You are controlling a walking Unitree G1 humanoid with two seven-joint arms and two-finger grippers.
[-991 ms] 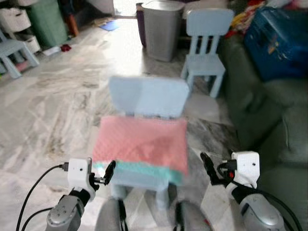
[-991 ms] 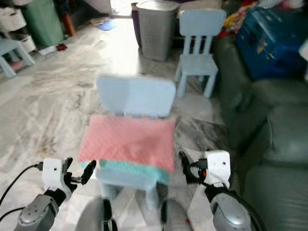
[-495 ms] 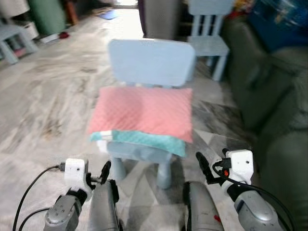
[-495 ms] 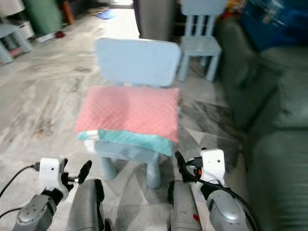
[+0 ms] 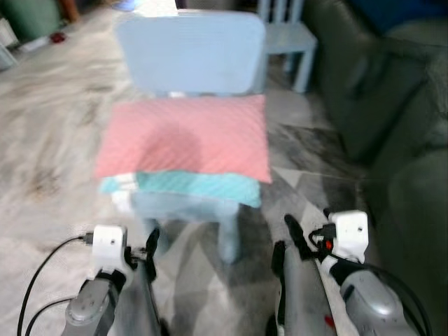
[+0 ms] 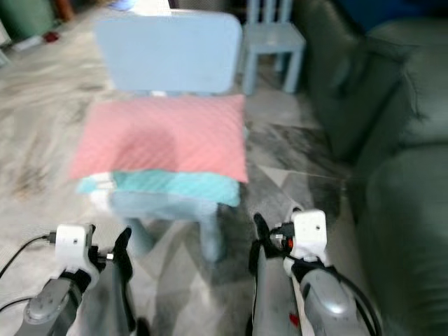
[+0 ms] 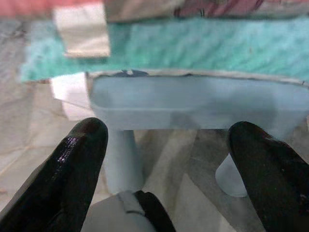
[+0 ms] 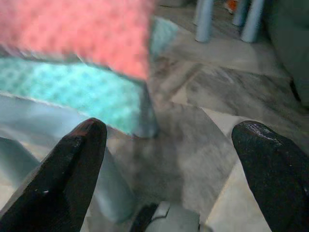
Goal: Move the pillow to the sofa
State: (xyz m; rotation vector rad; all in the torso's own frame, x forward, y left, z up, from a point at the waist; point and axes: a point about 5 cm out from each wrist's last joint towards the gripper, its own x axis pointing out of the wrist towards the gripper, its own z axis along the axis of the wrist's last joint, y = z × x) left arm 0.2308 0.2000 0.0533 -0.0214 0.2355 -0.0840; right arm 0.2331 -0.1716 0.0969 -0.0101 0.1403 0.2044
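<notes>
The pillow (image 5: 183, 142), pink on top with a teal band along its near edge, lies flat on the seat of a small light blue chair (image 5: 190, 50) straight ahead. My left gripper (image 5: 150, 245) hangs low before the chair's left front corner, and its wrist view has the teal edge (image 7: 193, 46) above the seat rim with the fingers (image 7: 72, 164) spread wide, open and empty. Off the pillow's right front corner (image 8: 120, 43), my right gripper (image 5: 289, 229) is also open and apart from the pillow.
A dark green sofa (image 5: 413, 133) runs along the right side, close to the chair. A second light blue chair (image 5: 288, 36) stands behind. Marble floor (image 5: 49, 161) spreads to the left. My own legs (image 5: 301, 294) show at the bottom.
The camera has come closer and tilted down, so chair and pillow sit nearer and larger. Both grippers stay low and open in front of the chair.
</notes>
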